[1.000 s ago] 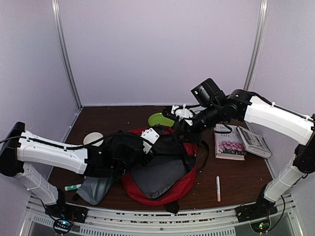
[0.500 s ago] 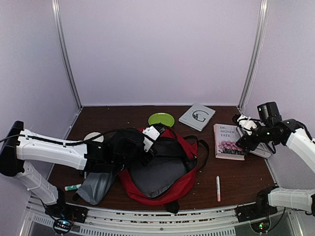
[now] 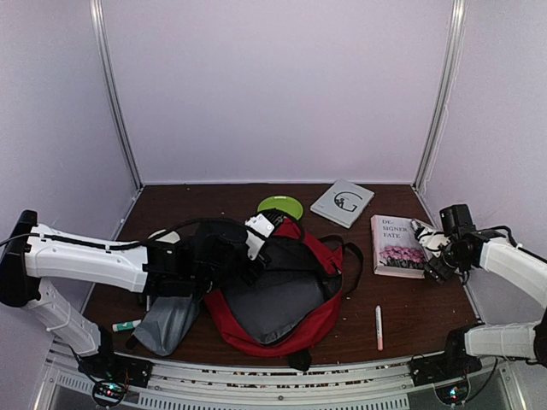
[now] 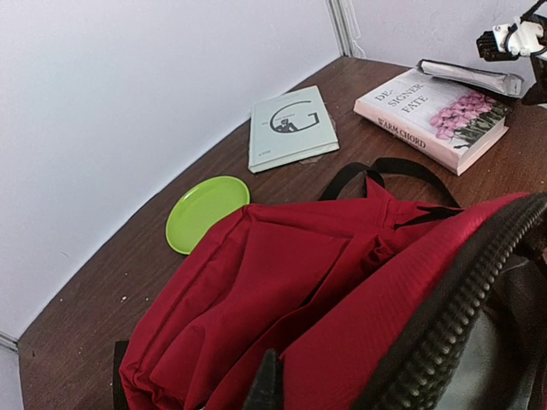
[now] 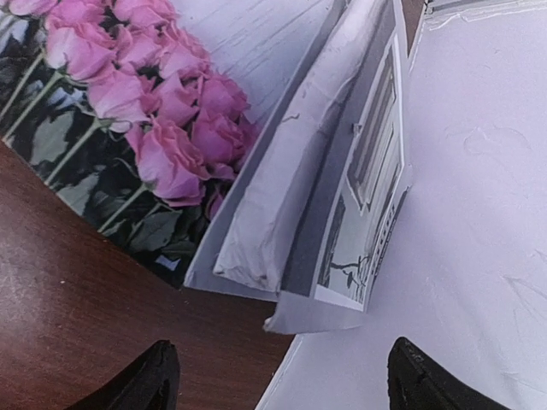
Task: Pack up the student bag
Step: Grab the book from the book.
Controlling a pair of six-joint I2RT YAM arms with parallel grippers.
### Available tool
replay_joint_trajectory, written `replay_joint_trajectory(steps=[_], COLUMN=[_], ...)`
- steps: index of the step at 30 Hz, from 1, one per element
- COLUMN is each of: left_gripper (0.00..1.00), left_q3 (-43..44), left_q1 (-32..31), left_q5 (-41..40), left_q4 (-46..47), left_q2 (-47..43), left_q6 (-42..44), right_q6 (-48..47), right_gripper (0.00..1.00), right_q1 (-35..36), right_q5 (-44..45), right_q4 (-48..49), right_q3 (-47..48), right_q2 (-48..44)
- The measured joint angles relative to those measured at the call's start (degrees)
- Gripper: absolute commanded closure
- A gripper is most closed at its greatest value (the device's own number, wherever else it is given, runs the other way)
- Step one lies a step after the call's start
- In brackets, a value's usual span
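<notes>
status: packing looks to be at an early stage. the student bag (image 3: pixel 329 312) lies in the middle of the worktop (image 3: pixel 410 312), toward the near edge, with its main zip undone.

contents of the bag: only dark grey lining shows through the opening. no packed item can be made out, though the deeper part is hidden.

items outside the bag:
- the green plate (image 3: pixel 280 207) and grey booklet (image 3: pixel 342 202) sit near each other by the far edge, the plate just beyond the top of the bag.
- the rose-cover book (image 3: pixel 397 248) is near the right edge, with a second book with grey covers touching or overlapping its outer side.
- the white pen (image 3: pixel 379 327) lies between the bag and the right edge, toward the near edge.
- the grey pouch (image 3: pixel 167 325) is against the bag's left side, partly under the left arm.
- the green-tipped marker (image 3: pixel 126 325) is toward the near left corner.

grippers: the left gripper (image 3: pixel 261 232) is closed tight at the bag's mouth, apparently pinching a fold of red fabric to keep the opening raised. the right gripper (image 5: pixel 286 389) has its fingers spread wide with nothing between them, and hangs over the second book and the rose-cover book's edge.

outstanding, in my judgement: every loose item listed has yet to go in, and the zip has yet to be closed. the rose-cover book or the second book appears the likeliest next pick.
</notes>
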Motion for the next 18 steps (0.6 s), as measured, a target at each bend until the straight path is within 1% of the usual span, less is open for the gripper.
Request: replay_joint_trajectory(steps=[5, 12, 18], left_gripper=[1.00, 1.00, 1.00], left_q3=[-0.4, -0.8, -0.8], left_q1=[0.2, 0.2, 0.2], left_q5=[0.0, 0.0, 0.0], left_q4=[0.1, 0.0, -0.3], left_q2=[-1.1, -1.1, -1.2], left_q6=[-0.9, -2.0, -2.2], right_q6=[-2.8, -7.0, -10.9], right_gripper=[0.15, 0.16, 0.29], right_q1=[-0.5, -2.9, -5.1], right_q5=[2.1, 2.7, 3.2], right_q4=[5.1, 13.8, 23.8], right_q3=[-1.4, -4.3, -7.4], right_q2=[3.6, 9.0, 14.2])
